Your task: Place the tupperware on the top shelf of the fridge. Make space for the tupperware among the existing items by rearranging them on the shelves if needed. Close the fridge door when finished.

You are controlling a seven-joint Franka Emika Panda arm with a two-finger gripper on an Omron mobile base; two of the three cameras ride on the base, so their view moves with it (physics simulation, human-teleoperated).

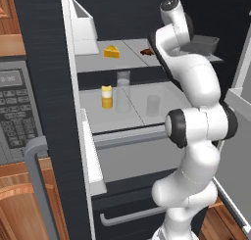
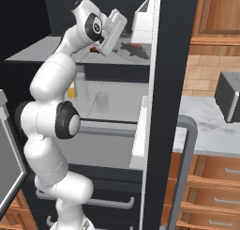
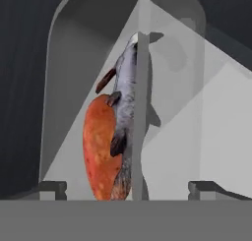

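Note:
The black fridge (image 1: 46, 62) stands open. On the right end of its top shelf (image 1: 93, 60) rests the dark-grey tupperware (image 1: 203, 43), partly hidden by my arm. Close up, a grey fish with dark fins lies beside an orange piece (image 3: 101, 146). My gripper (image 3: 128, 188) is open right over the fish, its fingertips (image 3: 51, 187) wide apart on either side without touching it. A yellow cheese wedge (image 1: 112, 52) and a brown morsel (image 1: 146, 52) share the top shelf. On the shelf below stand a yellow-and-white jar (image 1: 107, 97) and two clear glasses (image 1: 123, 91) (image 1: 153, 105).
A grey plate with a pale drawer front (image 1: 127, 156) sticks out below the shelves. The right fridge door (image 1: 240, 116) hangs open beside my arm. A microwave (image 1: 12, 111) sits to the left, and a grey toaster (image 2: 229, 95) is on the counter to the right.

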